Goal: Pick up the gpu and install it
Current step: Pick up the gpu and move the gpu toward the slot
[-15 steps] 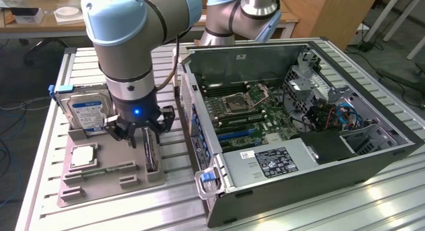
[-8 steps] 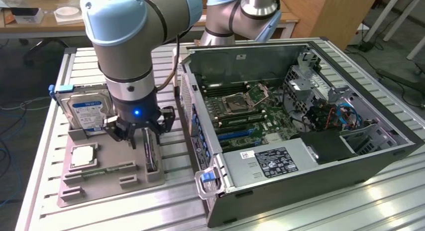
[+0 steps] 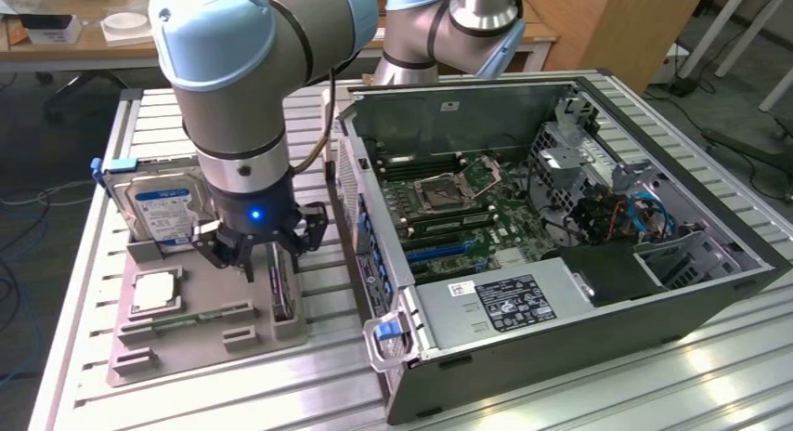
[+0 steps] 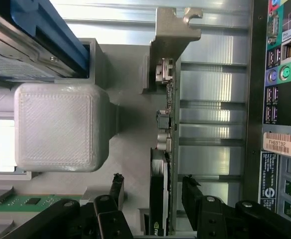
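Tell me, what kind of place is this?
Probably a robot lab or workshop: a robot arm reaches over a metal table, beside an open computer and a tray of computer parts.

Tool (image 4: 153, 182) vertical, fingers (image 4: 117, 188) apart

Robotics lab workbench
A lab setting is indicated by a slotted aluminium table (image 3: 694, 375), an opened computer case (image 3: 619, 331), a printed parts fixture (image 3: 186, 359), wooden desks (image 3: 62, 52) and floor cables (image 3: 25, 194).
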